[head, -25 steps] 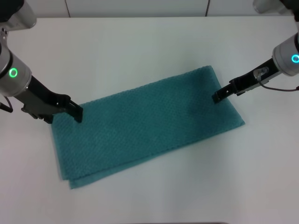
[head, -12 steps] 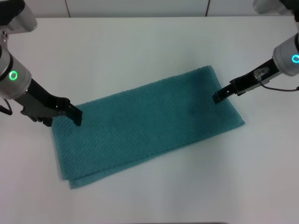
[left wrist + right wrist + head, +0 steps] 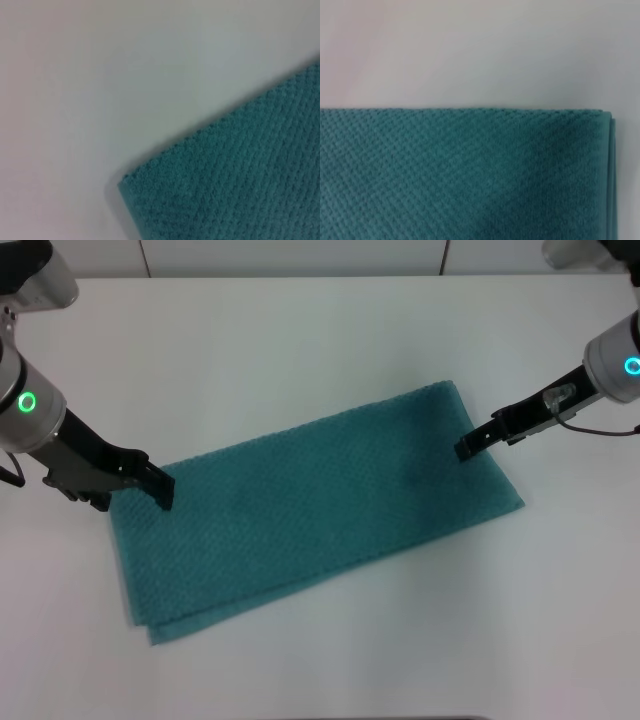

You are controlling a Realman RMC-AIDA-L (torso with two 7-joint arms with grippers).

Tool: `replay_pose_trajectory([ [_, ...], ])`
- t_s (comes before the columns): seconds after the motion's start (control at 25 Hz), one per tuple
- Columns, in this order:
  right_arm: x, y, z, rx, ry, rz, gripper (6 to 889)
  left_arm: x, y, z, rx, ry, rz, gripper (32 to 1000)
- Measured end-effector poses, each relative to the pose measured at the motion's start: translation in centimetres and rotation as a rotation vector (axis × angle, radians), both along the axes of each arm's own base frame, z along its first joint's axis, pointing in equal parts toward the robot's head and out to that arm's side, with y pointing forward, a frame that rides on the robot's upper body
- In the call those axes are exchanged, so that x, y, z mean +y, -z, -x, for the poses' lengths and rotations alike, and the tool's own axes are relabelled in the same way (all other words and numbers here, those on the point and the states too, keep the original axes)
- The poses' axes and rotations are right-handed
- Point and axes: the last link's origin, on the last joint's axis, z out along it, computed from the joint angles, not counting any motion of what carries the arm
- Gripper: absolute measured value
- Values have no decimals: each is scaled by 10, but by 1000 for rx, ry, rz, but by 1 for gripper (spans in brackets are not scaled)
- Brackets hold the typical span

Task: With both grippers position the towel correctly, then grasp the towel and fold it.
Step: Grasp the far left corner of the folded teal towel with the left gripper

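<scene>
White tabletop [image 3: 300,350] is carrying the teal waffle towel [image 3: 320,505] diagonally across mid-frame, while the left gripper [image 3: 163,494], finger spacing unreadable, is holding still at its left corner and the right gripper [image 3: 464,449], likewise unreadable, is staying on the right end, suggesting positioning is continuing.

The towel [image 3: 315,505] is showing a uniform teal blue-green with a waffle-like bumpy weave. The table [image 3: 300,340] is appearing plain white. Both black grippers' arms are displaying glowing ring lights [image 3: 28,401], the left green and the right cyan.

Towel [image 3: 240,185] cut off at wrist picture edges
</scene>
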Motion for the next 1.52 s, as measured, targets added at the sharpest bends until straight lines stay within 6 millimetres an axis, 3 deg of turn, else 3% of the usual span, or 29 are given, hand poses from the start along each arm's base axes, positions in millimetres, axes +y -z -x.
replay_pose_trajectory([
  [0.64, 1, -3, -1, -1, 0, -5, 823, 13, 1, 0, 94, 212, 60, 845],
  [0.96, 1, -3, -1, -1, 0, -5, 815, 19, 15, 21, 128, 267, 92, 845],
  [1.52, 1, -3, -1, -3, -2, -4, 800, 23, 20, 36, 136, 251, 62, 844],
])
